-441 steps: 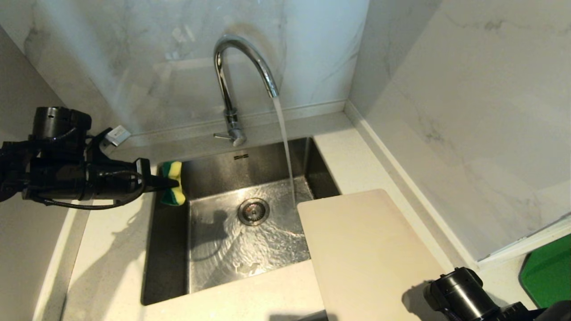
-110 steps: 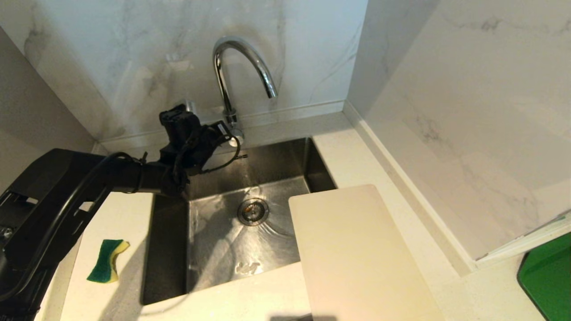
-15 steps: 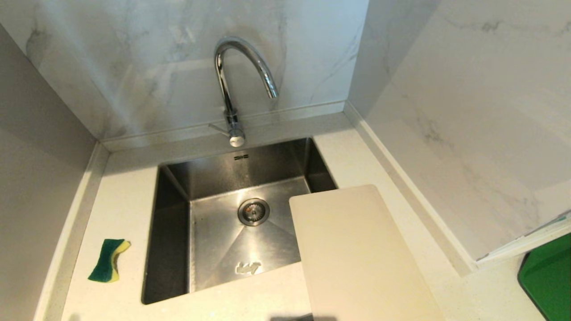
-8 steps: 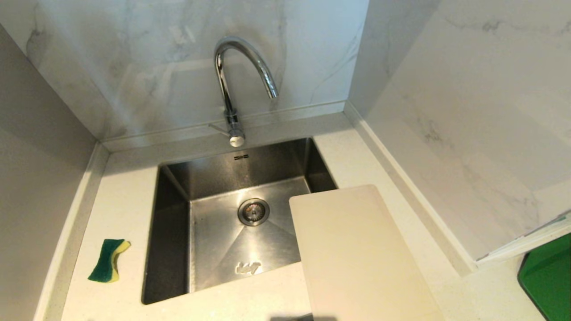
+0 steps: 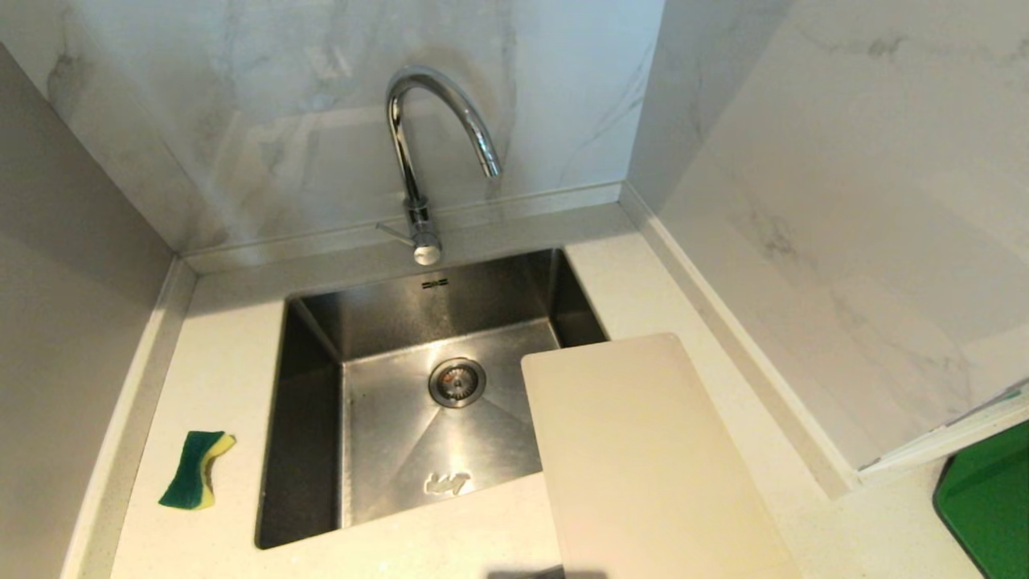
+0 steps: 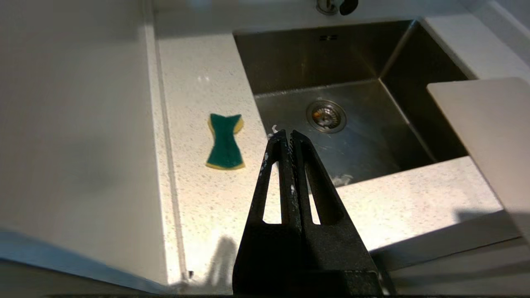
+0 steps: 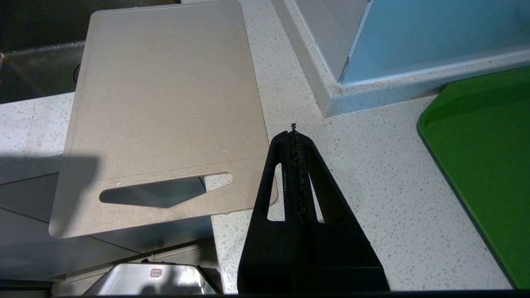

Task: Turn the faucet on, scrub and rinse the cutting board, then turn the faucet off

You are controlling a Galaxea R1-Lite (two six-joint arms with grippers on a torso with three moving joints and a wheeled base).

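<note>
Here I look down on a pale speckled stone countertop (image 5: 217, 354) set into a corner of white marble walls. Sunk into it is a square stainless steel sink (image 5: 386, 450) with a round drain; no water runs. The large cream-white plastic cutting board (image 5: 643, 458) lies flat to the right, its far corner overhanging the basin and its slotted handle end sticking out past the counter's front edge. A bright green flat tray (image 5: 985, 507) sits at the far right. The tall chrome gooseneck faucet (image 5: 418, 145) stands behind the sink, spout arched over the basin. A small green-and-yellow sponge (image 5: 194, 470) rests on the counter left of the sink. My left gripper (image 6: 288, 133) hovers short of the sink, clenched on nothing. My right gripper (image 7: 293, 131) is likewise clenched and empty, above bare counter just beside the board's handle end.
</note>
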